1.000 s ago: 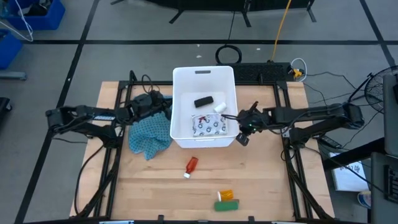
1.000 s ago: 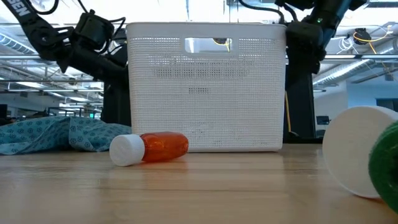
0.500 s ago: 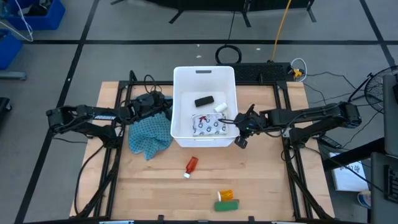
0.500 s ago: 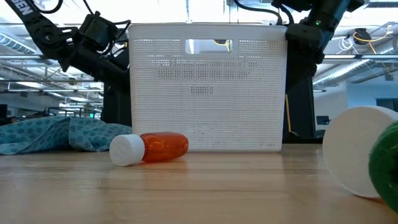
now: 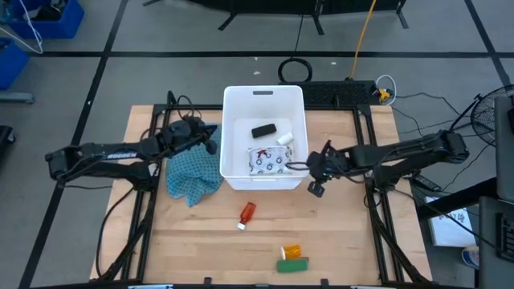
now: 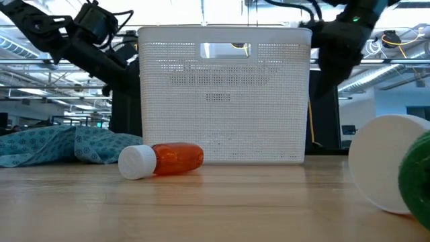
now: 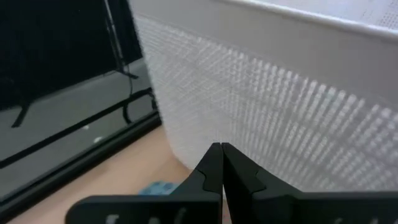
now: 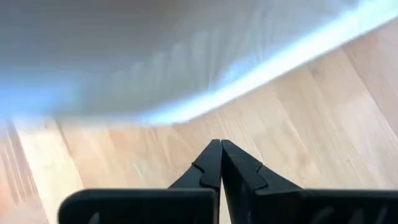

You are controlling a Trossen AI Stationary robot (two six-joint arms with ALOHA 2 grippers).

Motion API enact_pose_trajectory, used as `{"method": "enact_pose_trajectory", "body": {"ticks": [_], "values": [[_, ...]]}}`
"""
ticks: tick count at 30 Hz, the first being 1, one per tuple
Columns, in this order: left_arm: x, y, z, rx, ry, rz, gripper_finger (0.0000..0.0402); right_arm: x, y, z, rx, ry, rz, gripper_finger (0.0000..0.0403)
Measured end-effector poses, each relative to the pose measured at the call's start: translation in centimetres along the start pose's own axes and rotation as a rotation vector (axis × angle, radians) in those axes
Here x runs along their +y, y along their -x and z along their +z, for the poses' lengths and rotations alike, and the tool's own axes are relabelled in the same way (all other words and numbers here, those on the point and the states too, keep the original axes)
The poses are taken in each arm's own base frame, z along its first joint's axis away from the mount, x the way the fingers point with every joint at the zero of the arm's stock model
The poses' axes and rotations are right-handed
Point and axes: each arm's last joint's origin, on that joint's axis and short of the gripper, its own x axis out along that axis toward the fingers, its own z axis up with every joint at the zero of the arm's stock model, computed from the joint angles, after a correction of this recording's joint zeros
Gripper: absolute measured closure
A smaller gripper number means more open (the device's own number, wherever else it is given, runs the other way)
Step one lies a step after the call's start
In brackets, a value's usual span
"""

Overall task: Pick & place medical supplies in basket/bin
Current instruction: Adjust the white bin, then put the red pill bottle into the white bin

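The white tub stands mid-table and holds the black packet, the white cylinder and the white patterned pouch. The red bottle with a white cap lies on its side nearer the front. The orange vial and the green packet lie near the front edge. My left gripper is shut and empty beside the tub's left wall. My right gripper is shut and empty outside the tub's right wall, near its front corner, pointing at the wall's foot.
The teal checked cloth lies crumpled left of the tub, under my left arm. In the low view the vial's white end and the green packet loom close at the right. Bare wood lies between the tub and the front items.
My right gripper has come away from over the tub's right rim, toward the table's near edge and down outside the wall. My left gripper has risen a little beside the tub's left wall. Both stay shut.
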Motion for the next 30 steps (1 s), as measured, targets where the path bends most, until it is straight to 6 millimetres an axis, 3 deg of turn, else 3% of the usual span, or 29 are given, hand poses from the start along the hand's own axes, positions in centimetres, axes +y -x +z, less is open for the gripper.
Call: {"method": "enact_pose_trajectory", "body": {"ticks": [6, 13, 17, 21, 25, 30], "values": [[-0.2, 2.2, 0.3, 0.016, -0.119, -0.031, 0.0401, 0.6, 3.2, -1.9, -0.092, 0.034, -0.031, 0.0403], [-1.6, 5.2, -0.4, -0.139, -0.269, -0.26, 0.0401, 2.1, 7.1, -4.0, -0.392, 0.302, 0.164, 0.0403], [-1.8, 6.7, -2.2, -0.304, -0.284, -0.419, 0.0401, 1.7, 6.9, -5.7, -0.608, 0.424, 0.311, 0.0403], [-1.5, 7.5, -3.0, -0.447, -0.225, -0.462, 0.0401, -0.1, 6.2, -6.6, -0.756, 0.413, 0.268, 0.0403], [-1.4, 7.4, -3.4, -0.41, -0.227, -0.444, 0.0401, -1.8, 5.4, -6.8, -0.855, 0.362, 0.221, 0.0403], [-1.5, 7.2, -3.8, -0.352, -0.223, -0.446, 0.0401, -2.5, 3.7, -7.1, -0.919, 0.328, 0.29, 0.0403]]}}
